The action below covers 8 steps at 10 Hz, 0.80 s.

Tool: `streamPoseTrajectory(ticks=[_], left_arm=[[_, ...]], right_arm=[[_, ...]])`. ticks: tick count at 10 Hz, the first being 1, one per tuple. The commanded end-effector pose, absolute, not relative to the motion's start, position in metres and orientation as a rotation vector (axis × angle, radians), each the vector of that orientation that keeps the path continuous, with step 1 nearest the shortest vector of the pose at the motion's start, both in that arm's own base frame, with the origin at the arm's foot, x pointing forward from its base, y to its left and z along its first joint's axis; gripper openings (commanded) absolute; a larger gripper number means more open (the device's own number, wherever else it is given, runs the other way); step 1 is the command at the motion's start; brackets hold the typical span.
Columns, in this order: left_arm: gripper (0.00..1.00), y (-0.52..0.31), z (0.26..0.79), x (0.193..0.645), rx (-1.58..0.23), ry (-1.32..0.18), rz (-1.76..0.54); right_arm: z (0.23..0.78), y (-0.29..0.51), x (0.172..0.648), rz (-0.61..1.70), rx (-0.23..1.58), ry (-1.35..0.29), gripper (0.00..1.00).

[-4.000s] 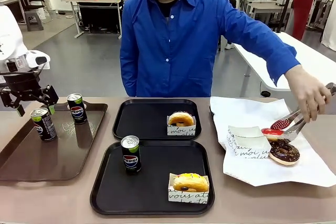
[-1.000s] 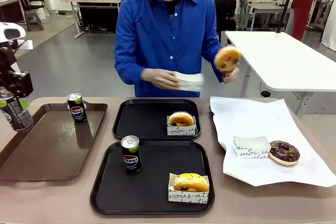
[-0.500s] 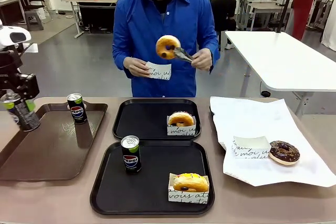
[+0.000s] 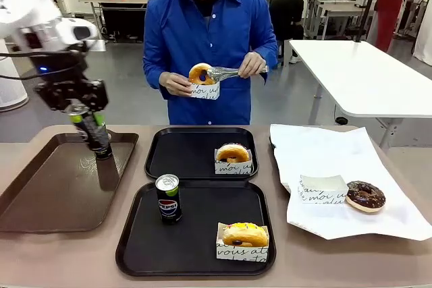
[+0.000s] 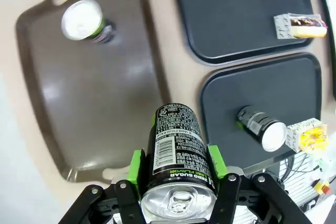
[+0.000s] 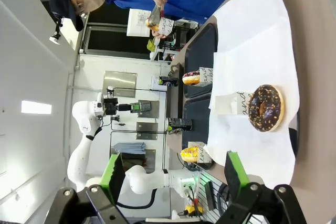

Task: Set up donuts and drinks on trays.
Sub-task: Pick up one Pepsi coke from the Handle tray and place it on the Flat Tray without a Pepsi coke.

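My left gripper (image 4: 86, 118) is shut on a black Pepsi can (image 4: 93, 134), held tilted in the air above the far right corner of the brown tray (image 4: 54, 193). In the left wrist view the green pads (image 5: 137, 165) clamp that can (image 5: 177, 145). Another can (image 5: 83, 20) stands on the brown tray. The near black tray (image 4: 202, 247) holds a can (image 4: 167, 198) and a yellow-iced donut (image 4: 246, 235). On the far black tray (image 4: 182, 156) sits a golden donut (image 4: 233, 153). My right gripper (image 6: 176, 182) is open and empty.
The person at the far side holds a donut (image 4: 200, 74) in a paper sleeve with metal tongs (image 4: 229, 71). A white paper sheet (image 4: 324, 153) at the right carries a chocolate donut (image 4: 365, 195) and an empty sleeve (image 4: 320, 188).
My left arm has swung right with the can, from the table's left edge to above the brown tray's far right corner. The person has lowered the donut into the sleeve.
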State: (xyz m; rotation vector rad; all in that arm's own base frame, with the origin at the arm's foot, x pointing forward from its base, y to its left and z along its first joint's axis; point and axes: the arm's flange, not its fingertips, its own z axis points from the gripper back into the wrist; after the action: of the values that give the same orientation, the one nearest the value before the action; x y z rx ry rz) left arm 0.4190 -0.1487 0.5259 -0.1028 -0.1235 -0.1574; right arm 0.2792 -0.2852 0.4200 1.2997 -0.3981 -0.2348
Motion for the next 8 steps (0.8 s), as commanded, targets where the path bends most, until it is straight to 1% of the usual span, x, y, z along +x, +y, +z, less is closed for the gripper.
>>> streamPoseTrajectory(ticks=[1, 3, 5, 6, 7, 8], left_arm=[[0.58, -0.181, 0.517, 0.446, -0.129, -0.109, -0.213], [0.58, -0.221, 0.503, 0.474, -0.111, -0.095, -0.260], [0.58, -0.251, 0.483, 0.492, -0.085, -0.088, -0.299], [0.58, -0.257, 0.468, 0.498, -0.065, -0.054, -0.301], [0.58, -0.244, 0.473, 0.491, -0.048, -0.042, -0.324], [0.58, -0.208, 0.494, 0.473, -0.018, -0.021, -0.329]], right_arm=[[0.421, -0.285, 0.279, -0.231, 1.310, -0.400, 1.00], [0.421, -0.285, 0.279, -0.231, 1.310, -0.400, 1.00], [0.421, -0.285, 0.279, -0.231, 1.310, -0.400, 1.00], [0.421, -0.285, 0.279, -0.231, 1.310, -0.400, 1.00], [0.421, -0.285, 0.279, -0.231, 1.310, -0.400, 1.00], [0.421, -0.285, 0.279, -0.231, 1.310, -0.400, 1.00]])
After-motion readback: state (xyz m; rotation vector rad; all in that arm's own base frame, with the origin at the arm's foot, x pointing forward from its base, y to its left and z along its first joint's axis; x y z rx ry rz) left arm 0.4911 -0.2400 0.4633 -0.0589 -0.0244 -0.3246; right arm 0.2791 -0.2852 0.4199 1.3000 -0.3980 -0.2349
